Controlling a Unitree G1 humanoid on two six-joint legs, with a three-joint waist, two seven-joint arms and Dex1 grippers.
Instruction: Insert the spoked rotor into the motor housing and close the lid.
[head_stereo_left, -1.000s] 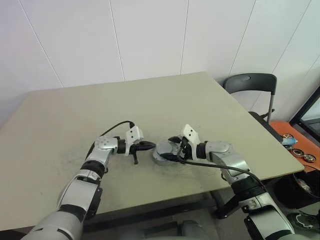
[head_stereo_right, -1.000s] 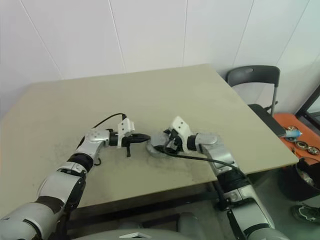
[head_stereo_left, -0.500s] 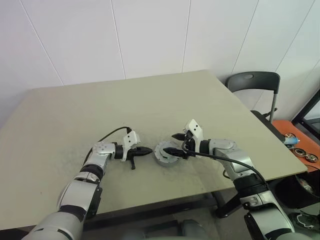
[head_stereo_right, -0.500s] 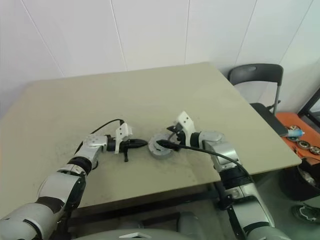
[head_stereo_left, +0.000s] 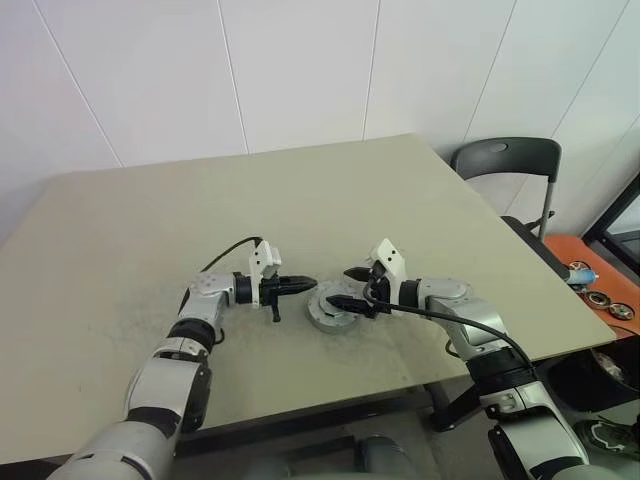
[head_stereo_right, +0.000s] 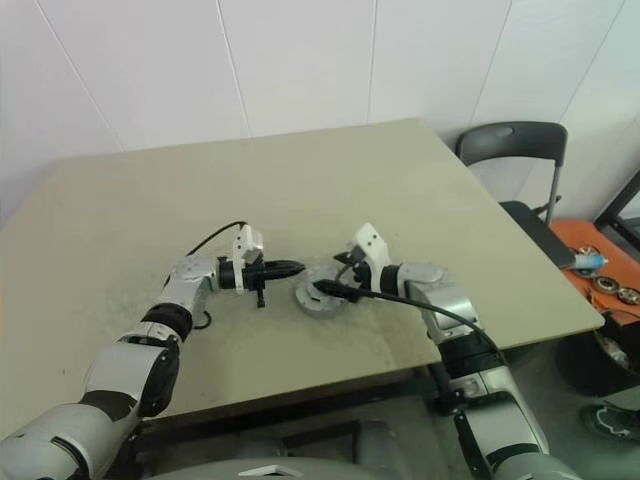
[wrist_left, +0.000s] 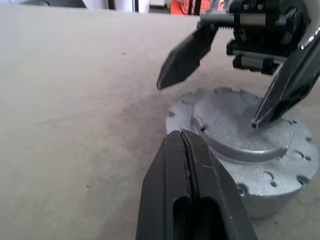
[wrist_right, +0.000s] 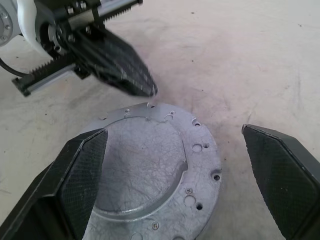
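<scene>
The motor housing (head_stereo_left: 333, 312) lies flat near the table's front middle as a round silver puck with small holes around its rim. A raised grey disc (wrist_right: 142, 165), apparently the lid, sits on top of it, so the windings are hidden. The spoked rotor is hidden. My left gripper (head_stereo_left: 305, 284) is shut and empty, level, with its tip just left of the puck's rim (wrist_left: 200, 125). My right gripper (head_stereo_left: 348, 287) is open from the right, one finger over the puck's top and the other beyond its far edge, slightly above it and holding nothing.
The beige table (head_stereo_left: 150, 220) spreads wide to the left and behind the puck. A black chair (head_stereo_left: 500, 165) stands at its far right corner. An orange surface (head_stereo_left: 600, 290) with small round parts lies beyond the right edge. A black cable (head_stereo_left: 225, 255) loops from the left wrist.
The left gripper, still shut, has moved right and slightly up, closer to the puck's rim, and rolled a little. The right gripper stays open over the puck. The camera shifted.
</scene>
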